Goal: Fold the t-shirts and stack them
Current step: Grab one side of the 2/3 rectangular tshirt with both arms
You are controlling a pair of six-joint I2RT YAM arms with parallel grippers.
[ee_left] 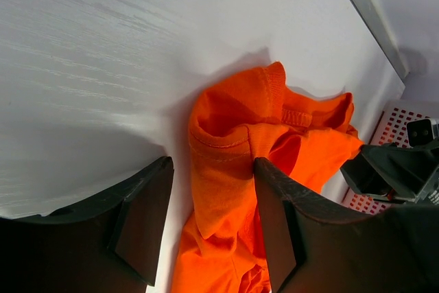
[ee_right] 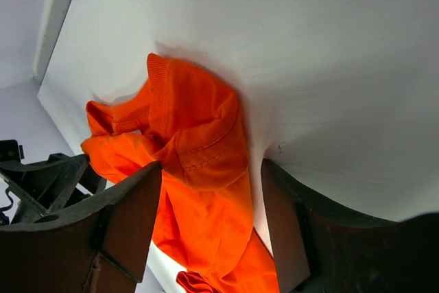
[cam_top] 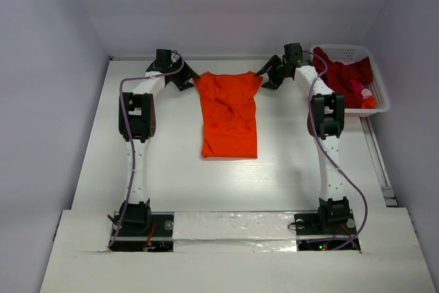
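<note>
**Top external view**
- Orange t-shirt [cam_top: 230,118]: you will find it lying flat at mid-table [cam_top: 171,162], collar end at the far side, hem towards the arm bases, sleeves tucked in so the outline runs nearly straight.
- Left gripper [cam_top: 188,80]: it sits at the shirt's far left shoulder corner.
- Right gripper [cam_top: 267,79]: it sits at the far right shoulder corner. From this height you cannot read how far apart either pair of jaws is.
- White lattice basket [cam_top: 363,112]: it is at the far right edge of the table, just beside the right arm. It holds a crumpled dark red t-shirt [cam_top: 346,73] with pink cloth [cam_top: 357,88] beneath it.

**Left wrist view**
- Fingers [ee_left: 144,224]: the jaws stand apart, one on each side of a bunched shoulder corner of the orange shirt.
- The cloth touches one finger, and a strip of bare table shows between it and the other. The jaws are not clamped on the shirt.
- The ribbed collar lies just beyond the fingertips.
- The other gripper and the basket lattice show at the right edge.

**Right wrist view**
- Fingers [ee_right: 130,217]: the jaws are parted, with the opposite shoulder corner heaped between them.
- The fabric rests against one finger, and white table shows beside the other. Nothing is pinched.
- The left gripper shows at the left edge.
</note>
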